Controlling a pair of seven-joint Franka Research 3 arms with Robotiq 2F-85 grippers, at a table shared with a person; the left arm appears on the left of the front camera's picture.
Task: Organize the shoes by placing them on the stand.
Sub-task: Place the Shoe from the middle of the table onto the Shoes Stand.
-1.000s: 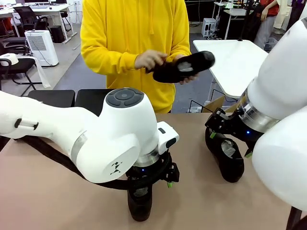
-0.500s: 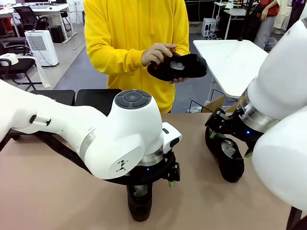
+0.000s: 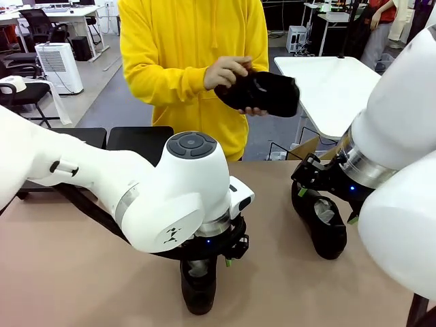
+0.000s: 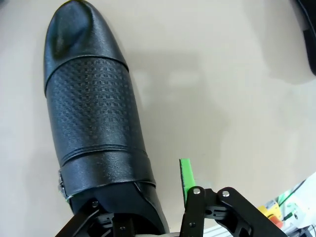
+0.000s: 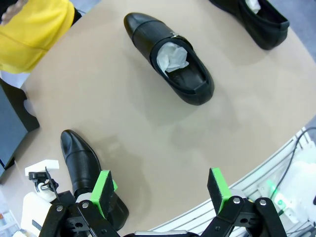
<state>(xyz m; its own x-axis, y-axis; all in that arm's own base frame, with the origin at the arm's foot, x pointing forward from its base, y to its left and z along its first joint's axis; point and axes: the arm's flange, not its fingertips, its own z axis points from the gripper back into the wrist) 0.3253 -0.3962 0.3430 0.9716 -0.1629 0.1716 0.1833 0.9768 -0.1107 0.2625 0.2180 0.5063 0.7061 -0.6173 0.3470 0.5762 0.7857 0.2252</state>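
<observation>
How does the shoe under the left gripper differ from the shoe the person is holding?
The shoe under the arm stands flat on the table; the person's shoe is up in the air. The left gripper straddles the first shoe's middle, while the person's hands hold the other. Both are black.

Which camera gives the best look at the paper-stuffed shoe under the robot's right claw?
The right wrist view: the shoe lies whole there, toe to heel, white paper showing. In the front view the right gripper covers its far end.
</observation>
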